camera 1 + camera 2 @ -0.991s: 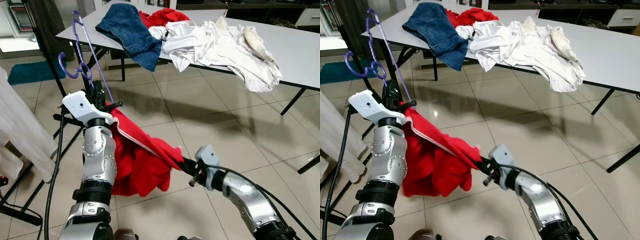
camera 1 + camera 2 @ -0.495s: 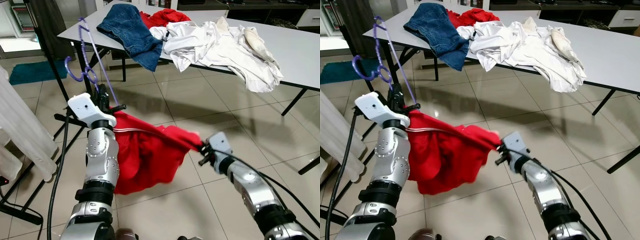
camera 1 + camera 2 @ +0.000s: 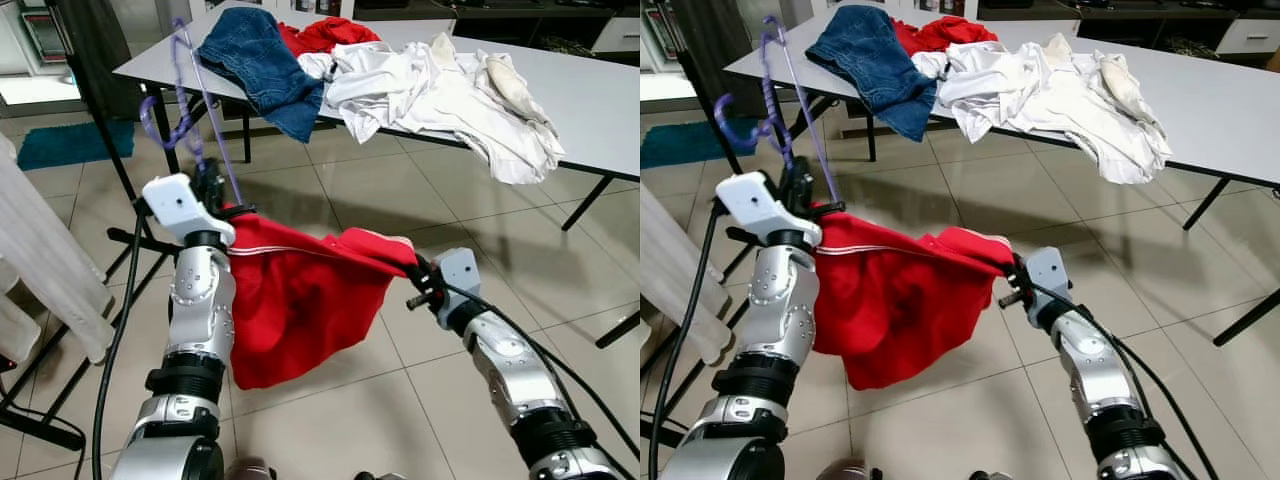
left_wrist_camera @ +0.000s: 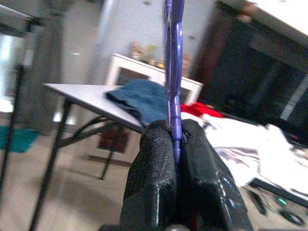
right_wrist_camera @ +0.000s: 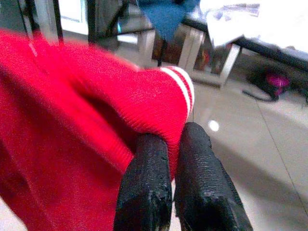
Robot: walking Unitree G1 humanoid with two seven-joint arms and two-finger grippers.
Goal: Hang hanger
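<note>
A purple hanger point(image 3: 207, 110) stands tilted above my left gripper point(image 3: 214, 196), its hook point(image 3: 160, 118) pointing left. In the left wrist view the two black fingers point(image 4: 151, 163) are shut on the hanger's thin purple bar point(image 4: 173, 72). A red garment point(image 3: 300, 300) with white stripes hangs stretched between both grippers at mid height over the floor. My right gripper point(image 3: 413, 274) is shut on the garment's right edge. The right wrist view shows the striped cuff point(image 5: 178, 91) pinched between its fingertips point(image 5: 147, 163).
A grey table point(image 3: 600, 110) at the back carries blue jeans point(image 3: 262, 65), white clothes point(image 3: 440, 90) and red cloth point(image 3: 330, 32). A black rack pole point(image 3: 100, 110) and hanging white fabric point(image 3: 40, 260) stand at the left. Tiled floor lies below.
My right gripper has risen and swung outward to the right, pulling the red garment out flat. The left gripper has shifted the hanger a little.
</note>
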